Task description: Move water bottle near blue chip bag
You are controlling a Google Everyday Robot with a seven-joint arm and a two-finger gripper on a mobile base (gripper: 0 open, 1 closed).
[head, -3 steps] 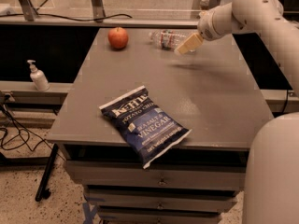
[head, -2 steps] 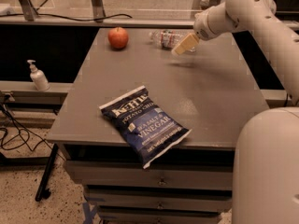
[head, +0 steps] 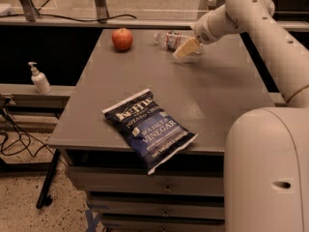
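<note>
Pump dispenser (head: 39, 79) on left ledge, speckled floor below. Grey table (head: 227, 91): apple (head: 122, 38) far-left. Blue chip bag (head: 148, 128) flat at front edge, long axis diagonal, corner overhanging. Water bottle (head: 170, 38) lying at far edge, axis left-right, well apart from bag. Gripper (head: 186, 49) just beside the bottle's right part; can't tell whether it's open or closed, but it's not holding the bottle.

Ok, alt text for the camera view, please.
The gripper is at the far edge of the table, beside the water bottle lying on its side. The blue chip bag lies at the near edge; an apple sits left of the bottle.
</note>
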